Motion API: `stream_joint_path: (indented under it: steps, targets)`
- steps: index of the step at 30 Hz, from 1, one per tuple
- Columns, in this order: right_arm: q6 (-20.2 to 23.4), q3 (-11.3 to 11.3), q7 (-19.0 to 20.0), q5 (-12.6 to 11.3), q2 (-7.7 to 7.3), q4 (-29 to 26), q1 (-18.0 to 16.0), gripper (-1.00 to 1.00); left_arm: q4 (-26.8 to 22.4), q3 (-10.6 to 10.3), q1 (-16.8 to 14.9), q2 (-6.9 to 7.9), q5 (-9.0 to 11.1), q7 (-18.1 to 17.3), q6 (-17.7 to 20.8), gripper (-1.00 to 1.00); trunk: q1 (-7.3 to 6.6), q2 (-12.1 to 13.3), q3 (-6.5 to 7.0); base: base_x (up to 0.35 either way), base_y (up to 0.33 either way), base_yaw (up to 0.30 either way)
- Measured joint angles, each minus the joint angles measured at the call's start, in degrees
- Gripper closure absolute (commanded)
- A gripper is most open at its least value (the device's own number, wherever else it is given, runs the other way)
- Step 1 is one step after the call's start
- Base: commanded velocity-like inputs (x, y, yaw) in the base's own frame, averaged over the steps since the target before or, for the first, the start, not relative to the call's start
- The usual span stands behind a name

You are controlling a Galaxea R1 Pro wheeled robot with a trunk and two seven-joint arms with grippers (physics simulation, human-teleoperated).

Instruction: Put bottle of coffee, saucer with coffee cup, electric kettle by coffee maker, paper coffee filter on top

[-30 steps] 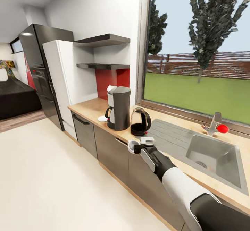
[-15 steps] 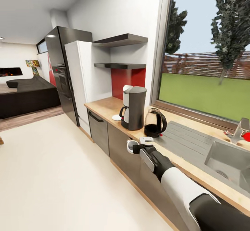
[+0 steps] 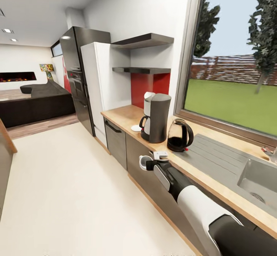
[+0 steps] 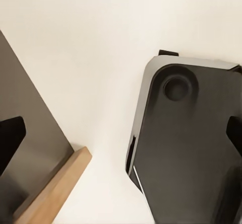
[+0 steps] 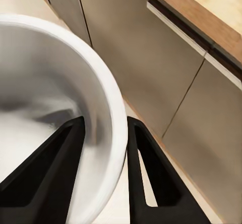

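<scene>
Kettle stands just beside coffee maker.

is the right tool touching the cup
Touching: in the right wrist view, the right tool has its fingers pinching the cup wall, one inside, one outside.

A tall dark glossy fridge stands beside a white tall cabinet at the far end of the light wooden countertop. Two dark floating shelves hang on the wall above a red backsplash panel. A steel sink basin with a ridged grey drainboard sits below the large window, which looks onto a green lawn, trees and a fence. Grey cabinet fronts with dark handles run under the counter. A black sofa stands well apart, on a wooden floor beyond the pale cream floor
</scene>
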Motion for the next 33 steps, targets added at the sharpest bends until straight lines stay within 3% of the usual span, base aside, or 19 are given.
stream_joint_path:
  steps: [5, 33]
  targets:
    - [0.00, 0.03, 0.00, 0.00, 0.00, 0.00, 0.00, 1.00, 0.00, 0.03, 0.00, 0.00, 0.00, 0.00, 0.00, -1.00, 0.00, 0.00, -0.46, 0.027, 0.000, 0.001]
    - [-0.09, -0.17, 0.15, 0.27, 0.00, 0.07, 0.00, 1.00, -0.02, 0.06, -0.04, 0.08, 0.09, 0.00, 0.00, -1.00, -0.03, -0.02, -1.17, 0.299, 0.179, 0.250]
